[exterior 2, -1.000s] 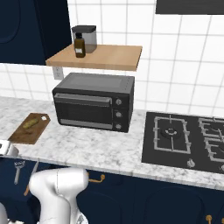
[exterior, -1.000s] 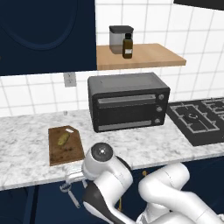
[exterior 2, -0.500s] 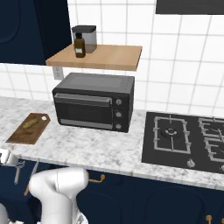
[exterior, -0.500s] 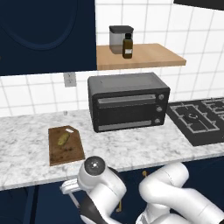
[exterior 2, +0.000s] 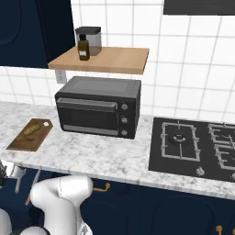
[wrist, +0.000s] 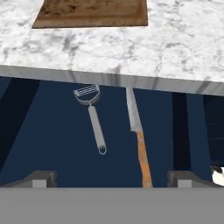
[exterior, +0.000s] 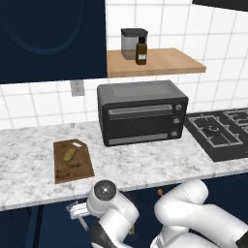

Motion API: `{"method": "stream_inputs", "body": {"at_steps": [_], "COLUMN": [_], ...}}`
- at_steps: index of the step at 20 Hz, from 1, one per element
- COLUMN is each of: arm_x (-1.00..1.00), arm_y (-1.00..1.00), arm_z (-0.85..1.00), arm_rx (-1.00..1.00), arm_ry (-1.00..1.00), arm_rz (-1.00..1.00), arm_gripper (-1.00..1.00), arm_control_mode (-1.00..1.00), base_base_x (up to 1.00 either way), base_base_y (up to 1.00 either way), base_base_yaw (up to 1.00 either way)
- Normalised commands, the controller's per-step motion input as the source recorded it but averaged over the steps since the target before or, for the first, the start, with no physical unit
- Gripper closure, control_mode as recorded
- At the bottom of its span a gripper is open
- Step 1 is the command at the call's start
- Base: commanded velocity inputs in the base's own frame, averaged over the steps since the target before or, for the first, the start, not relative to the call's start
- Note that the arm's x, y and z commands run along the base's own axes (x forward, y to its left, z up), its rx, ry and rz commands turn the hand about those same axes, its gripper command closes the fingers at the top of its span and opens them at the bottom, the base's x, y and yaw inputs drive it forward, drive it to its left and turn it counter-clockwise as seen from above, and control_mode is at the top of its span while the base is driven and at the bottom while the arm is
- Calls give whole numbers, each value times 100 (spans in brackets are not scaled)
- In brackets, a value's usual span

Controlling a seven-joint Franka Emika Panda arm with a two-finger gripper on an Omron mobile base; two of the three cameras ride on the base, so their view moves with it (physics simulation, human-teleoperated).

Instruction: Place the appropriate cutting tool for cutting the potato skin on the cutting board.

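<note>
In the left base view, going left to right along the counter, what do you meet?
cutting board with the potato on it → toaster oven → stove burners.

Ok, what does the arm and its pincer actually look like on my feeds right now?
The arm is glossy white with rounded, bulbous links and dark bands at the joints; one link ends in a grey round cap. No cables or markings are visible. In the hand view, the pincer shows as two small, blocky dark grey fingertips.
</note>
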Motion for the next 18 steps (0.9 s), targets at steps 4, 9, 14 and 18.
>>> {"method": "stream_inputs", "body": {"at_steps": [4,9,14,18], "arm_x": [4,10,12,8], "arm_y": [7,32,15,0], "arm_z": [-7,-41,-4,0], "arm_rx": [0,0,0,0], "arm_ry": [1,22,17,0], "arm_rz": [0,0,0,0], "arm_gripper": [-100,-100,-100,-100], "arm_control_mode": [-100,-100,-100,-100], "base_base_x": [0,0,0,0], "base_base_y": [0,0,0,0], "base_base_yaw": [0,0,0,0]}}
